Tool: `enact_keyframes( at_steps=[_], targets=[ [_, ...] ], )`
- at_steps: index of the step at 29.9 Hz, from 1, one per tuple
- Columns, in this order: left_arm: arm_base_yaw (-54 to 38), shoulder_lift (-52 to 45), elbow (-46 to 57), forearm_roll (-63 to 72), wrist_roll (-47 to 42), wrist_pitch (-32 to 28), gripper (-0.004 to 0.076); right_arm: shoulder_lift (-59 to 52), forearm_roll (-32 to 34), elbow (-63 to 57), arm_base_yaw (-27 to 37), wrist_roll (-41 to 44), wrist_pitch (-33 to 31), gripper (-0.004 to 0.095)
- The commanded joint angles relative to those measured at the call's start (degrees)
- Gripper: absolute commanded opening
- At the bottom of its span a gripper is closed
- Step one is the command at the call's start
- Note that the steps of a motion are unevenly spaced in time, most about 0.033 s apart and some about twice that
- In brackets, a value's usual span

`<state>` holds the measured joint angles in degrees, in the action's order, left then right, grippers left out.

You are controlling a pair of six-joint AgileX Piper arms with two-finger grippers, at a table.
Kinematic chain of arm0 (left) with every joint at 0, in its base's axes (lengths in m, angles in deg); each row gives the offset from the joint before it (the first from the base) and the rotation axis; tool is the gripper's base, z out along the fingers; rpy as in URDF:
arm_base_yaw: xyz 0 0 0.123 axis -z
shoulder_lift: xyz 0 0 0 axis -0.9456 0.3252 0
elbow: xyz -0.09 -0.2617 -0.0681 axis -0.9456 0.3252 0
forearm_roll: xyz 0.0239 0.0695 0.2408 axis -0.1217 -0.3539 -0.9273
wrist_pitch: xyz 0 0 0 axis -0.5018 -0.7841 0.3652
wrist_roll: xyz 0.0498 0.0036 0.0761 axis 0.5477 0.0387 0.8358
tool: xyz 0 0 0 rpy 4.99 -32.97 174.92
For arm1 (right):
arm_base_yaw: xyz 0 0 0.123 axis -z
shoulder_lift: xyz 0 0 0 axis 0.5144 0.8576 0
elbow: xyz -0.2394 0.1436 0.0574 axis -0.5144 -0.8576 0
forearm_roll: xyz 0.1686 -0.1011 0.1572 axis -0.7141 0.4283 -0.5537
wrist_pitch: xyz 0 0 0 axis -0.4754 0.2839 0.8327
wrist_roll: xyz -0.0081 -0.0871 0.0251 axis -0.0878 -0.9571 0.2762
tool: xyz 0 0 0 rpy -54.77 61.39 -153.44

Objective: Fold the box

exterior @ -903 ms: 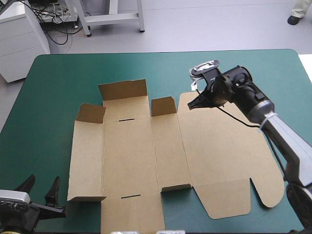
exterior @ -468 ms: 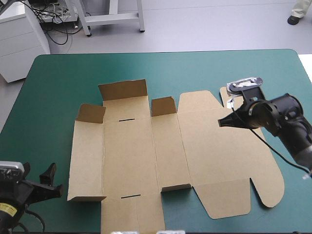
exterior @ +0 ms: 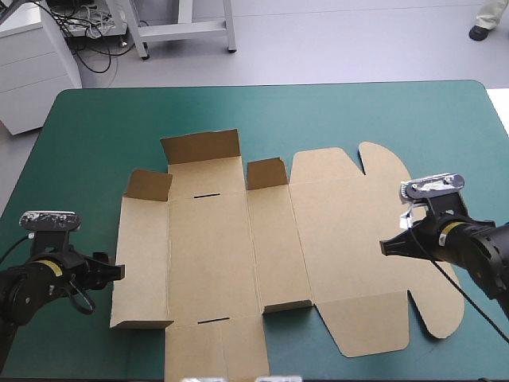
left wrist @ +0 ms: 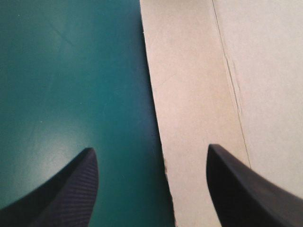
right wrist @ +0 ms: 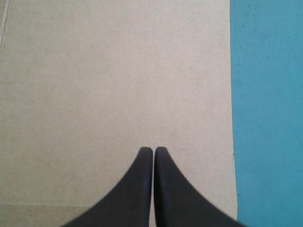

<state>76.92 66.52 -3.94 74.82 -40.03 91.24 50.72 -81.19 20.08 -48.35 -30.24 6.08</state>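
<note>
We see a flat, cut sheet of brown board, the box (exterior: 231, 239), lying unfolded in the middle of a table with a teal-green cover (exterior: 95, 119). Most of the sheet lies flat, but three small flaps (exterior: 200, 147) along its far side stand tilted up.

The left gripper (exterior: 114, 273) hovers well above the box's left edge, pointing toward the board. In its wrist view we find its two broad black fingers (left wrist: 66, 189) spread wide. One is over the bare cover and the other over the board, and the sheet's cut edge runs between them.

The right gripper (exterior: 385, 247) is over the box's wide right panel, near its right edge, pointing inward. Its wrist view shows us both fingers pressed together into one pointed arch, with plain board ahead and a strip of cover to one side. We cannot tell whether it touches the board.
</note>
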Motion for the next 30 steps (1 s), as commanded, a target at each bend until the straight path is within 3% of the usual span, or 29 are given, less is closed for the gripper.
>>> enact_keyframes(
  at_steps=[1,6,10,17,22,30],
  targets=[
    [0.0,3.25,-1.92,0.85,-1.77,-3.35,0.047,-3.08,-0.63,0.95,0.54,-0.1,2.24,-0.0004],
    [-0.28,7.21,-1.92,1.56,-2.96,-3.24,0.047,-5.08,-1.31,0.95,0.54,-0.34,2.0,-0.0022],
    [-6.62,10.72,-1.8,3.55,-2.23,-2.04,0.047,-5.54,-1.55,0.95,0.54,-0.34,1.29,-0.0023],
    [-22.18,14.86,2.82,29.04,19.65,1.35,0.047,-5.54,-1.55,0.95,0.54,-0.34,0.73,-0.0023],
    [-23.32,18.11,6.13,30.33,20.76,4.36,0.047,-5.54,-1.51,0.95,0.54,-0.34,0.27,-0.0023],
    [-23.32,18.97,9.87,38.92,25.76,3.56,0.047,-5.54,-1.51,0.95,0.54,-0.83,0.12,-0.0023]
  ],
)
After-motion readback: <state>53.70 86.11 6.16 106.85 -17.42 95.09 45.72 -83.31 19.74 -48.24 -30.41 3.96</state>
